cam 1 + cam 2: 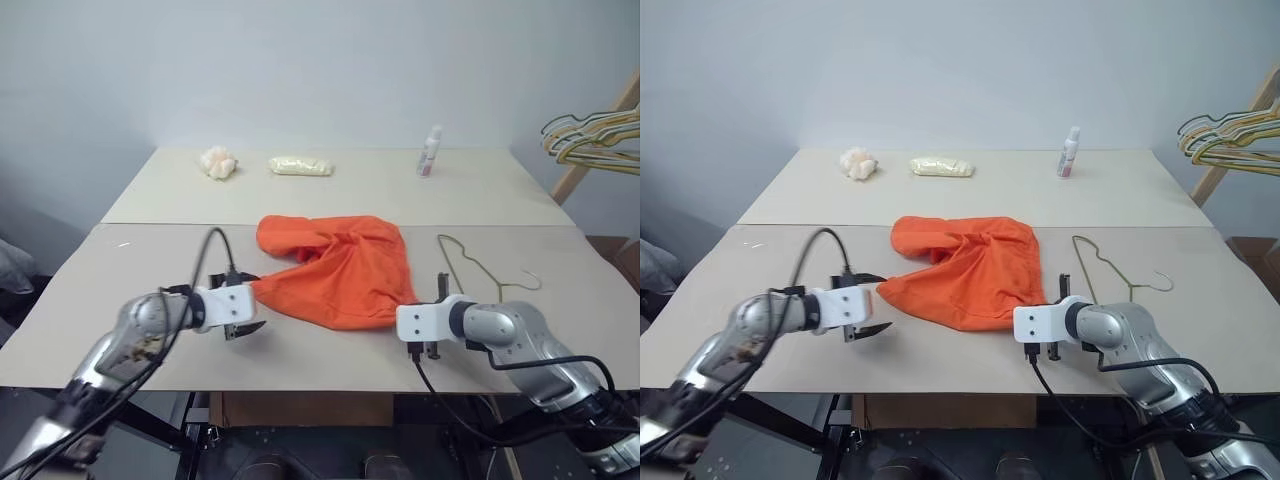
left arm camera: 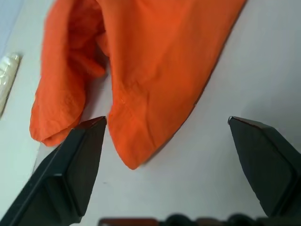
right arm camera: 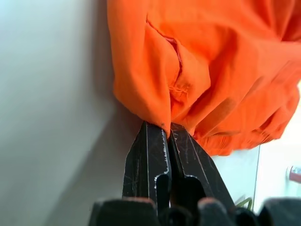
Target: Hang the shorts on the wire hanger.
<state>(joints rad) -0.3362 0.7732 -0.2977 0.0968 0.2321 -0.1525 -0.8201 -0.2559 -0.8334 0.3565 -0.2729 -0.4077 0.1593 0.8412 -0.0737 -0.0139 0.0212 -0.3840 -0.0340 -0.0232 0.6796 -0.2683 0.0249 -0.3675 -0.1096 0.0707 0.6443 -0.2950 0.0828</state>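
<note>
The bright orange shorts (image 1: 340, 265) lie crumpled flat in the middle of the near table. My right gripper (image 3: 167, 126) is shut on a fold of fabric at their right near corner; in the left eye view it (image 1: 438, 292) sits at that corner. My left gripper (image 1: 248, 302) is open, low over the table at the shorts' left near corner. In the left wrist view that corner (image 2: 134, 160) lies between the spread fingers (image 2: 80, 160), untouched. The wire hanger (image 1: 482, 266) lies flat on the table just right of the shorts, behind my right gripper.
On the far table stand a white spray bottle (image 1: 430, 152), a pale yellow packet (image 1: 300, 166) and a crumpled white lump (image 1: 217, 161). A bunch of yellow and green hangers (image 1: 595, 135) hangs off a wooden rack at the right edge. A seam (image 1: 150, 224) joins the two tables.
</note>
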